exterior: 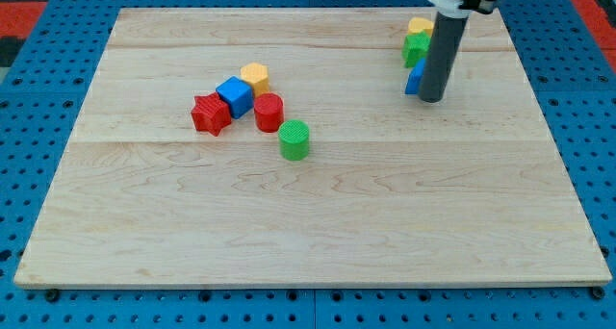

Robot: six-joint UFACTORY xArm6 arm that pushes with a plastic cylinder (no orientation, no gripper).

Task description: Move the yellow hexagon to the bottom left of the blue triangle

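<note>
The yellow hexagon [254,76] lies left of the board's middle, touching the upper right of a blue cube [234,95]. At the view's upper right a blue block [415,80], likely the blue triangle, is partly hidden behind my rod. My tip [431,99] rests on the board just right of that blue block, touching or nearly so, far right of the yellow hexagon. Above the blue block sit a green block [416,47] and a yellow block [420,26], shapes partly hidden.
A red star-shaped block [210,113] lies left of the blue cube. A red cylinder [269,112] is right of the cube and a green cylinder [295,139] lies below right of it. The wooden board [308,223] sits on a blue pegboard.
</note>
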